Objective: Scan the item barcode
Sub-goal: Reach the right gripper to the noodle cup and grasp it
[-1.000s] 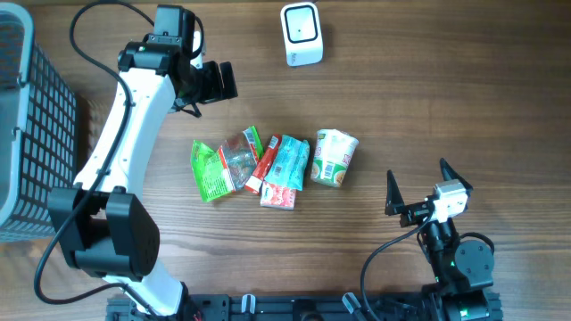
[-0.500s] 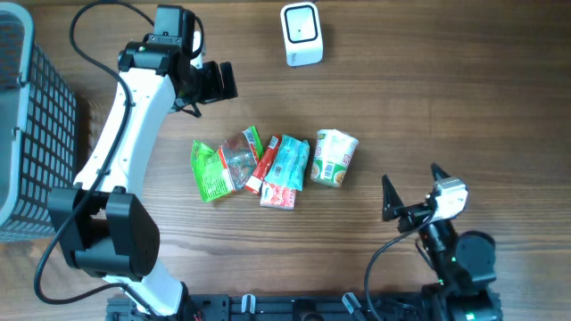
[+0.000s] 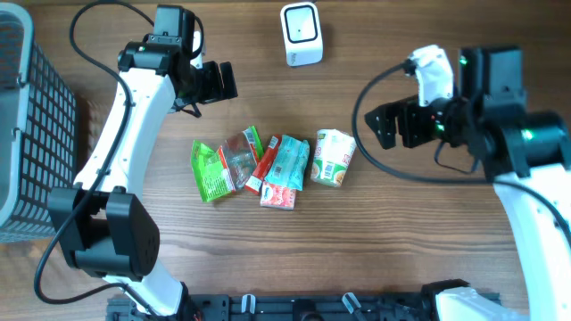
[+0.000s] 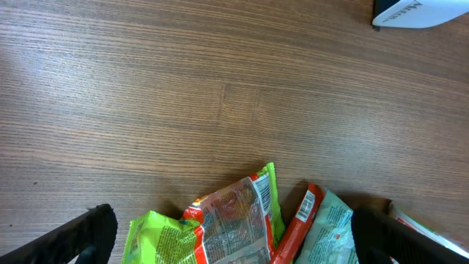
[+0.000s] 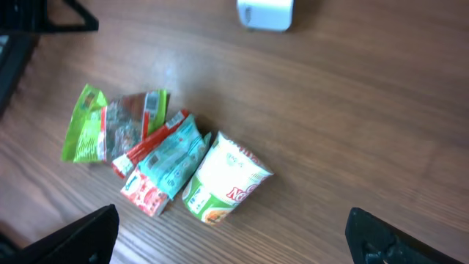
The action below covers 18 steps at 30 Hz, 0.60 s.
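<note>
Both sets of jaws stand wide apart, empty: the left gripper [image 3: 219, 82] near the snack packets [image 3: 245, 165], the right gripper [image 3: 393, 125] beside the noodle cup [image 3: 335, 157]

Snack pkts [image 3: 245, 165] & noodle cup [image 3: 334, 157], on its side, lie clustered tog.; white scanner [image 3: 302, 34] well apart.

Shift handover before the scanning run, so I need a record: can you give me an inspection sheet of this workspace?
Surface: wooden table, no spills seen.
Job's things: white scanner at the far edge; snack packets and noodle cup on its side, clustered mid-table.
Clutter: nothing seen.
Grippers: left gripper open, empty, beyond the packets; right gripper open, empty, right of the cup.
Cables: black cable loops by each arm.
Surroundings: mesh basket at the left edge.
</note>
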### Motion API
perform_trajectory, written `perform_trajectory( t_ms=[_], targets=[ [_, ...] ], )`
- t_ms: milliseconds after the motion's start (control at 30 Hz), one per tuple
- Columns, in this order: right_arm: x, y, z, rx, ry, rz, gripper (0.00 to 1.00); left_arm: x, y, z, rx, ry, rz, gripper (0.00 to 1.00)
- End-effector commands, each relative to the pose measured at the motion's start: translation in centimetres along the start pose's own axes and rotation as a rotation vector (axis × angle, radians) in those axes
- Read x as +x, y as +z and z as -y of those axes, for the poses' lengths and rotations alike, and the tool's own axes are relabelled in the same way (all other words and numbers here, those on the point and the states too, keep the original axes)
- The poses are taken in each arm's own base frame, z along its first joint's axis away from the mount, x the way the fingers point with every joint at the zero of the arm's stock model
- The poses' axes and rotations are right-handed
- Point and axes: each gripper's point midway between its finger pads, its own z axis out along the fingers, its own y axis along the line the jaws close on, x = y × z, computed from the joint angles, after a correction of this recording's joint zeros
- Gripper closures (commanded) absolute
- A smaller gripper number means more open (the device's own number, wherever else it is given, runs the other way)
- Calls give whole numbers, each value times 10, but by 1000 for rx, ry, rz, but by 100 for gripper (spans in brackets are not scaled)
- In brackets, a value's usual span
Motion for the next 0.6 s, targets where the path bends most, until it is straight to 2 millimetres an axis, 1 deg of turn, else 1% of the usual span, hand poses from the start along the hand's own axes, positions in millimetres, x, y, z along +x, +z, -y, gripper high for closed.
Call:
perform_trajectory(
  t_ms=[0, 67, 100, 133, 167, 200, 233, 267, 300, 333, 367, 400, 433, 467, 500, 533, 567],
  targets=[
    [-5, 3, 7, -46, 17, -1, 0, -1, 0, 2, 12, 2, 0, 0],
    [-6, -2, 27, -79, 104, 20, 0, -1, 0, 2, 12, 2, 0, 0],
    [-2, -5, 46, -95, 180, 22, 0, -1, 0, 2, 12, 1, 0, 0],
    [2, -3, 62, -119, 251, 24, 0, -1, 0, 2, 12, 2, 0, 0],
    [5, 1, 69, -141, 290, 17, 0, -1, 0, 2, 12, 1, 0, 0],
    [11, 10, 72, -193, 335, -2, 0, -1, 0, 2, 12, 1, 0, 0],
    [21, 24, 73, -226, 372, -42, 0, -1, 0, 2, 12, 1, 0, 0],
    [34, 38, 77, -240, 410, -92, 5, -4, 0, 4, 22, -1, 14, 0],
    [43, 46, 76, -255, 433, -122, 10, -6, 0, 4, 23, 0, 20, 0],
    [53, 56, 73, -289, 453, -135, 12, -12, -1, 4, 16, 3, 46, 0],
    [63, 65, 70, -317, 467, -142, 13, -24, -2, 6, 24, 9, 97, 0],
    [74, 73, 66, -348, 485, -151, 13, -30, -2, 4, 10, 6, 122, 0],
    [87, 84, 56, -400, 498, -158, 13, -34, -3, -1, 10, -13, 134, 0],
    [99, 95, 49, -424, 500, -173, 11, -37, -4, -11, 7, -119, 138, 0],
    [109, 105, 42, -429, 499, -187, 10, -42, -6, -26, 2, -241, 146, 0],
    [113, 113, 37, -434, 496, -191, 9, -45, -8, -36, 19, -335, 149, 0],
    [115, 124, 30, -438, 476, -185, 9, -49, -10, -42, 70, -377, 140, 0]
  ],
)
